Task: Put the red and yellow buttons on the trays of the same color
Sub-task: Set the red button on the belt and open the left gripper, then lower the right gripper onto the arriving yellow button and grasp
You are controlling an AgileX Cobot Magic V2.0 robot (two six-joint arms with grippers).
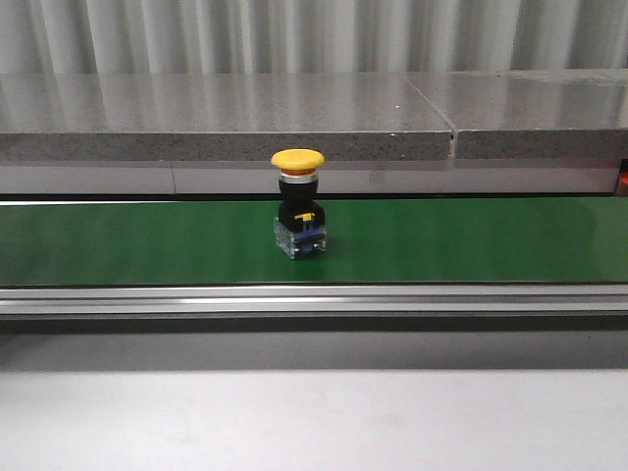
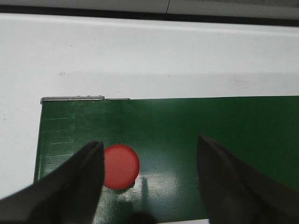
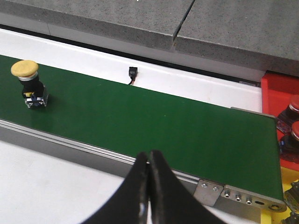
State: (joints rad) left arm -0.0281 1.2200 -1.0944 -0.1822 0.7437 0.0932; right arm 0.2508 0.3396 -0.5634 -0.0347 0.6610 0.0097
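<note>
Left gripper (image 2: 149, 186) gapes over red button (image 2: 120, 166); yellow button (image 1: 298, 204) upright.

Only the fingers of each arm show. The left gripper (image 2: 149, 179) has two dark, matte, wedge-shaped fingers (image 2: 79, 186) with smooth faces. The right gripper (image 3: 149, 186) has two black fingers (image 3: 161, 191) tapering to narrow, slightly glossy tips.
</note>
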